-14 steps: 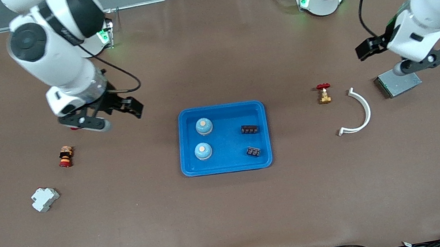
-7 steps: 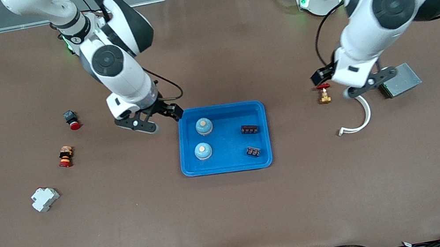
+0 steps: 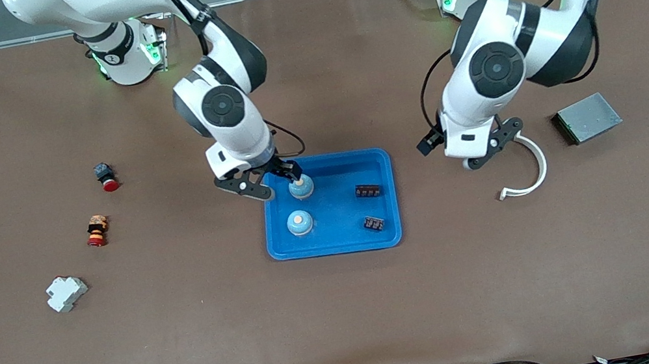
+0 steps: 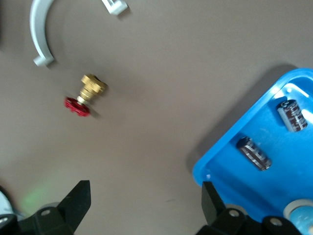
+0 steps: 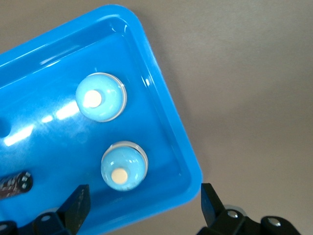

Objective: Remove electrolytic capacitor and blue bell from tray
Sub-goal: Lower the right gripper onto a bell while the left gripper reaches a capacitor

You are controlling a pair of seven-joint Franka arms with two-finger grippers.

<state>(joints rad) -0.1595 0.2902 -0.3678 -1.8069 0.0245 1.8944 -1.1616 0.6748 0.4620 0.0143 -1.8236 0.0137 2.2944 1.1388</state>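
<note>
A blue tray lies mid-table with two light-blue bells and two black capacitors in it. My right gripper is open and empty over the tray's corner nearest the right arm's base. In the right wrist view my right gripper straddles the tray rim beside a bell. My left gripper is open and empty over bare table beside the tray. In the left wrist view my left gripper is open, with both capacitors in sight.
A brass valve with a red wheel lies under the left arm, hidden in the front view. A white curved piece and a grey box lie toward the left arm's end. Two red-tipped buttons and a white breaker lie toward the right arm's end.
Both arms have swung inward toward the tray. The right gripper came from over the buttons to the tray's corner. The left gripper came from over the grey box to over the valve.
</note>
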